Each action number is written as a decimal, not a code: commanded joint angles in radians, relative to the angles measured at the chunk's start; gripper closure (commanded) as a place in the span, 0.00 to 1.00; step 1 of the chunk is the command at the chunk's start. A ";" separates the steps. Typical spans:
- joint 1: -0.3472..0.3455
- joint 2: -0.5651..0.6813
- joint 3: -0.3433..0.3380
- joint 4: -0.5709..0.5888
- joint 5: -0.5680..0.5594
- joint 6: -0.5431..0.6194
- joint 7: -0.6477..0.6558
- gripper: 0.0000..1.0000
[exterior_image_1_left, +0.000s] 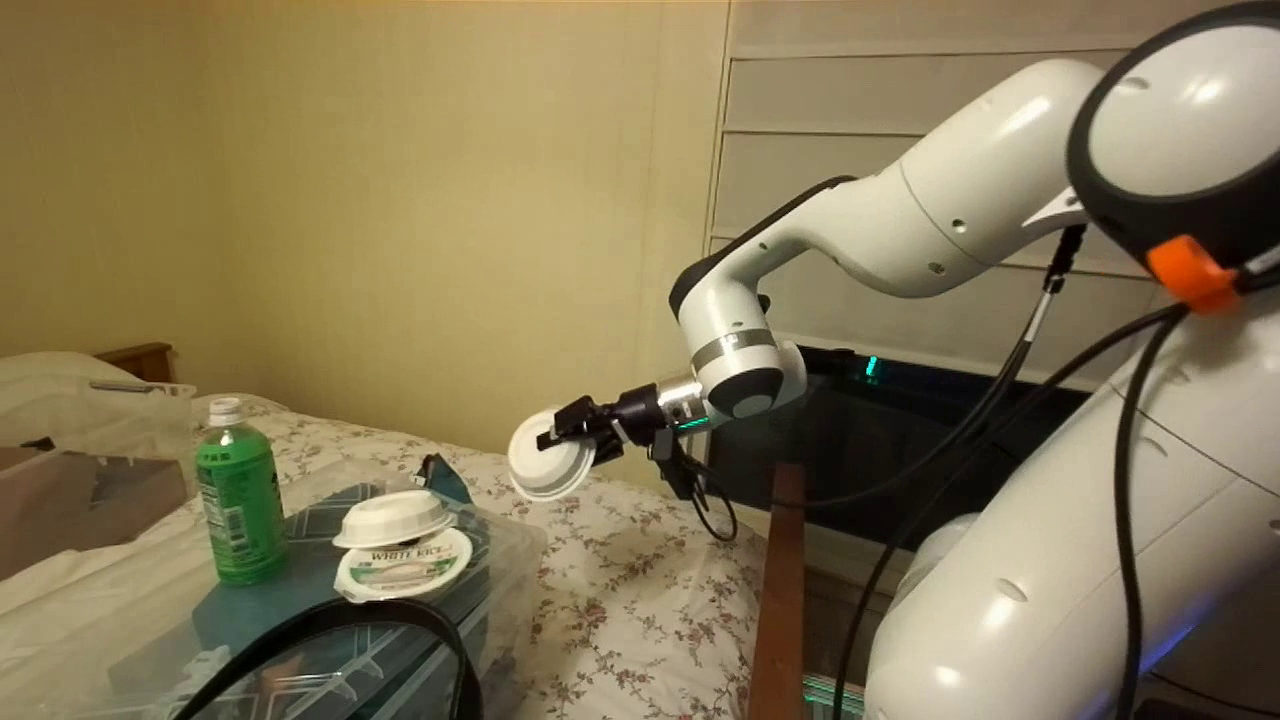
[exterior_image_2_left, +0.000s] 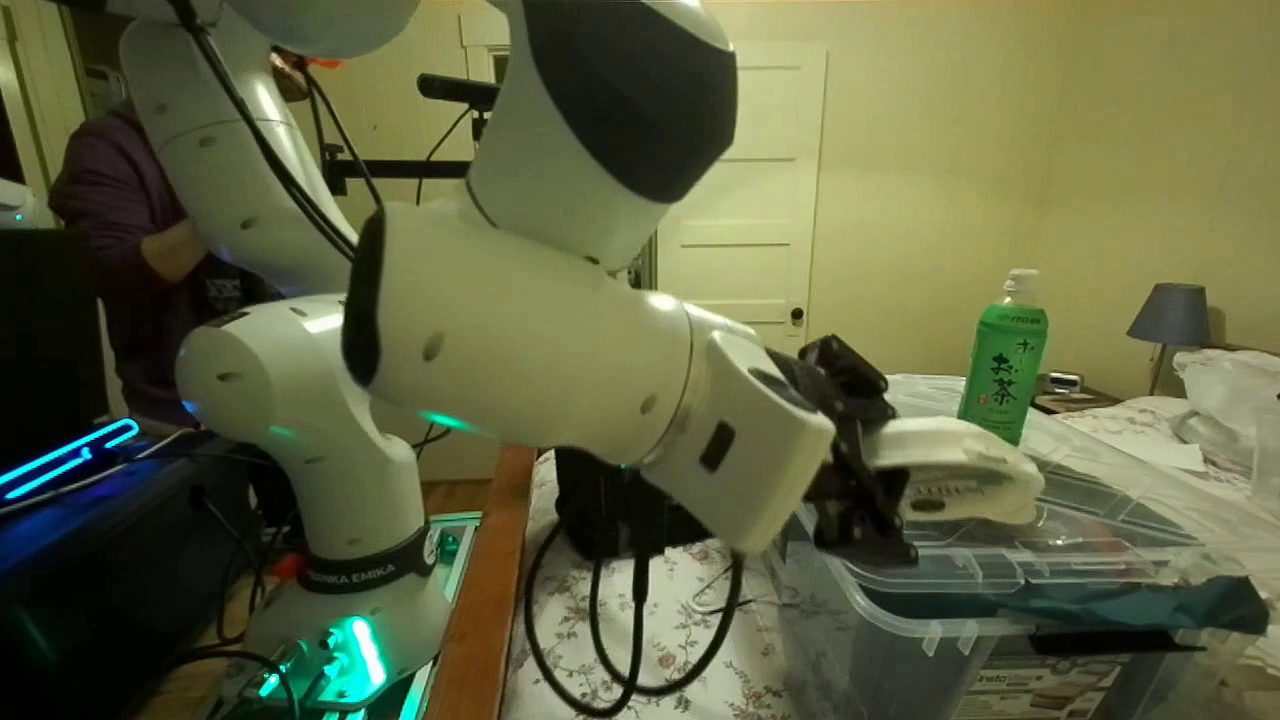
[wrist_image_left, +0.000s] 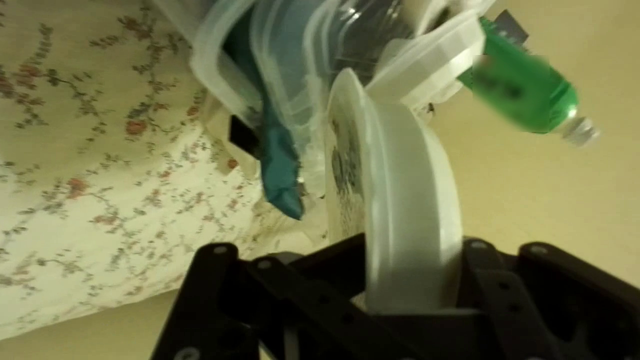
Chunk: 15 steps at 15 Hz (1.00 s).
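The bowl (wrist_image_left: 410, 185) is held tilted on edge above the bed (exterior_image_1_left: 640, 600), clamped across lid (wrist_image_left: 345, 165) and base (exterior_image_1_left: 540, 465) by the partly closed tool (wrist_image_left: 414, 255). Light, fairly stiff, slick handling is expected; gentle pressure near the rim (wrist_image_left: 375, 180) is advised.

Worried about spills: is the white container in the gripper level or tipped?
Tipped: in an exterior view, the white container slants steeply, base toward the camera. The wrist view shows the gripper closed on it.
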 joint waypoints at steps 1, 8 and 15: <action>0.009 -0.246 0.092 -0.122 0.080 -0.013 -0.046 0.93; 0.091 -0.213 0.153 -0.048 0.119 -0.280 0.127 0.93; 0.192 -0.006 0.292 -0.060 0.174 -0.277 0.215 0.93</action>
